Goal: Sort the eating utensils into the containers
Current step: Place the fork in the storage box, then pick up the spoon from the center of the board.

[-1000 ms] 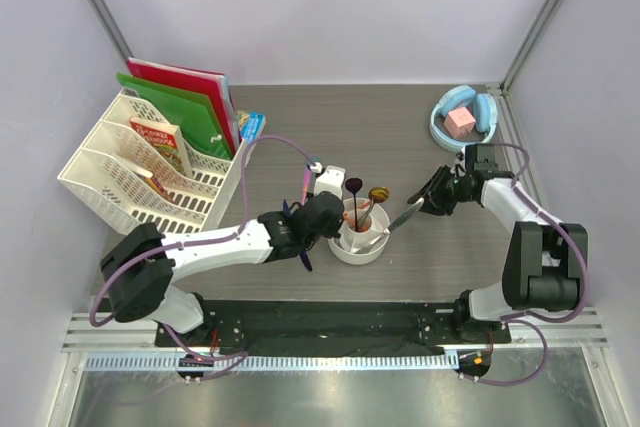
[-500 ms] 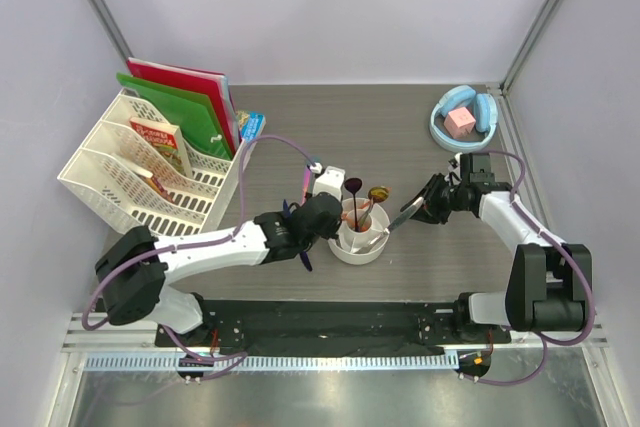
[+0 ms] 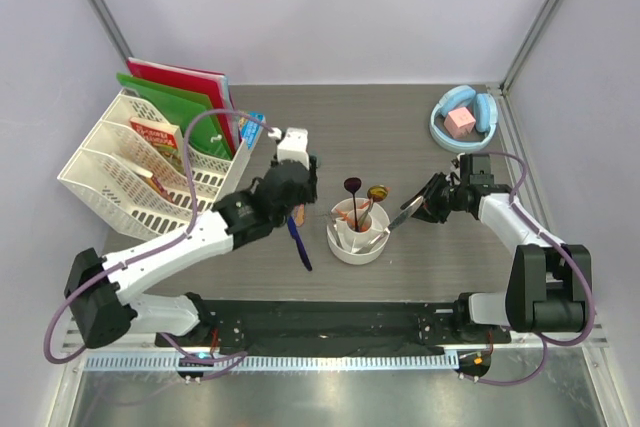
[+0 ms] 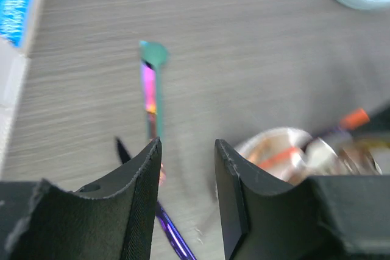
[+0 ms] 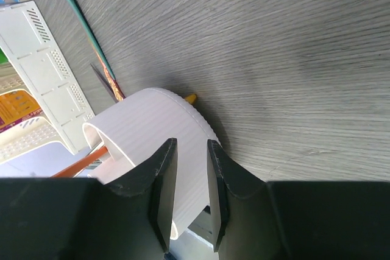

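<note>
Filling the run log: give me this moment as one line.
left hand open, empty | right hand part open, empty, by cup | blue knife on table

One white divided cup (image 3: 340,245) is holding one purple spoon (image 3: 353,185) and one gold piece (image 3: 378,192); one dark blue knife (image 3: 298,240) and one iridescent spoon (image 4: 149,83) are lying left of it.

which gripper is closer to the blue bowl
Right. Right gripper, holding nothing, hovers just in front of the bowl; left gripper is far off by the rack.
</note>
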